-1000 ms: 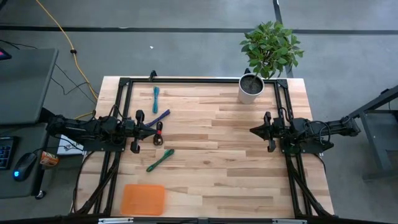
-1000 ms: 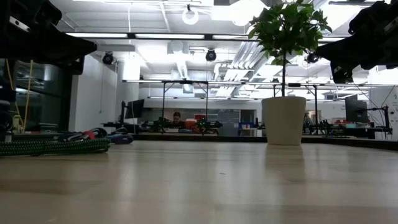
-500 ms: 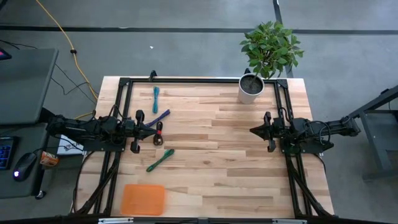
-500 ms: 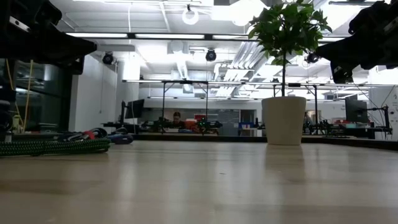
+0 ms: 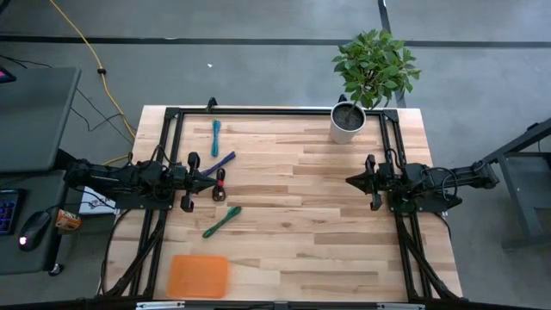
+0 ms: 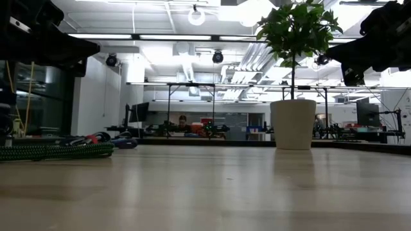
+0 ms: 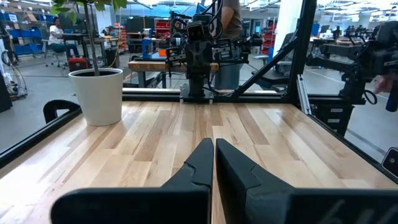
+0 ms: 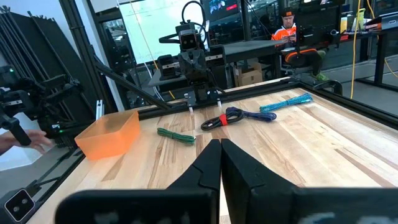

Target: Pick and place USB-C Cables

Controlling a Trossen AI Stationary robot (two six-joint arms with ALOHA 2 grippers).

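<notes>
Nothing has moved since a second ago; both arms sit just as they were.

From above, the left gripper (image 5: pixel 209 180) rests pinched shut and empty over the red-and-black cable (image 5: pixel 220 183), which I'll use as my landmark. The purple-blue cable (image 5: pixel 223 161) lies just beyond it toward the table's far edge, the teal cable (image 5: pixel 215 136) farther still that way. The green cable (image 5: pixel 221 221) lies on the near side of the landmark, and the orange tray (image 5: pixel 199 275) sits well past that at the near edge. The right gripper (image 5: pixel 351 181) is across the table from the landmark, closed, holding nothing, with the potted plant (image 5: pixel 349 121) near it.

At table height, the green cable (image 6: pixel 58 151) lies in front, the red-and-black one (image 6: pixel 96 137) behind it.

The left wrist view shows closed fingers (image 7: pixel 202 162) aimed across the table, the white pot (image 7: pixel 99 95) off to the left.

The right wrist view shows closed fingers (image 8: pixel 211 160); beyond them the landmark cable (image 8: pixel 217 121) touches the purple-blue one (image 8: pixel 245 114), teal (image 8: pixel 286 103) to one side, green (image 8: pixel 176 135) and tray (image 8: pixel 112 133) to the other.
</notes>
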